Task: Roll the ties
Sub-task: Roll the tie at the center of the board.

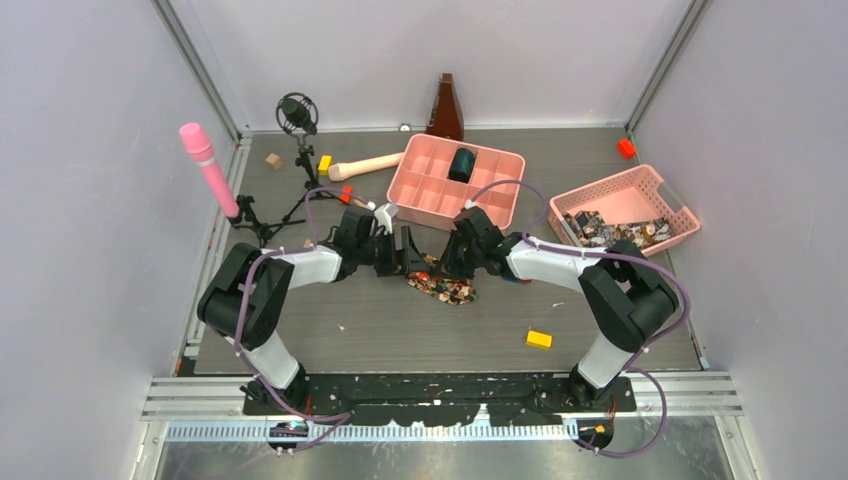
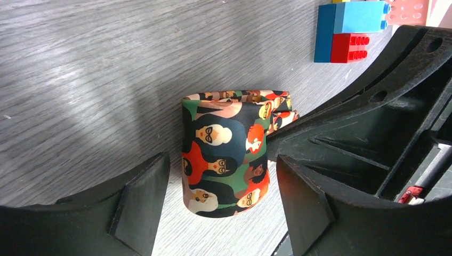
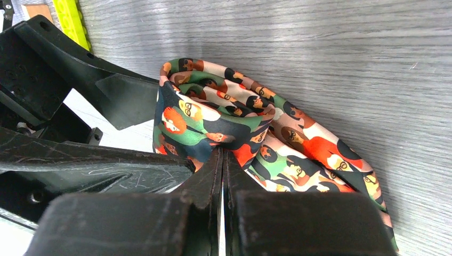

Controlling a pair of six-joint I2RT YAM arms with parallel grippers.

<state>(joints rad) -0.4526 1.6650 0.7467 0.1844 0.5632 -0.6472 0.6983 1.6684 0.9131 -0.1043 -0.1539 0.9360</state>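
Pinching the tie is the right tool (left tool straddles it).

Centre of the table, the tie is partly rolled. There's a tight coil standing on its edge, dark fabric crowded with small cartoon faces in green, orange, red and cream. Its unrolled tail trails loose on the table right beside the coil. Off to the right, more ties in a similar busy print lie heaped in the pink basket.
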